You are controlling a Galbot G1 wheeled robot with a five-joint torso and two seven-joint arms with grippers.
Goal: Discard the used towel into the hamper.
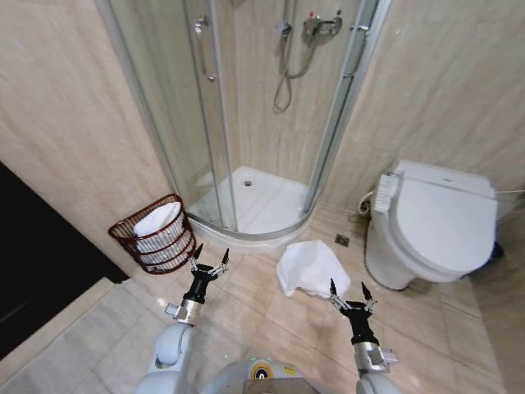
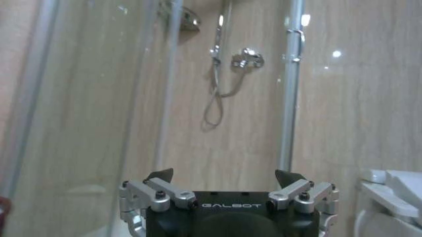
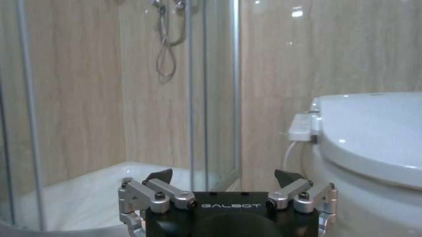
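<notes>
The crumpled white towel (image 1: pixel 310 268) lies on the floor tiles just ahead of the released right tool (image 1: pixel 346 291), looking soft and light, best pinched at a raised fold; the left tool (image 1: pixel 209 262), also released, hovers beside the hamper (image 1: pixel 156 234).

A tiled bathroom: glass shower cubicle (image 1: pixel 246 123), toilet (image 1: pixel 435 226), beige wall tiles (image 1: pixel 66 107).
</notes>
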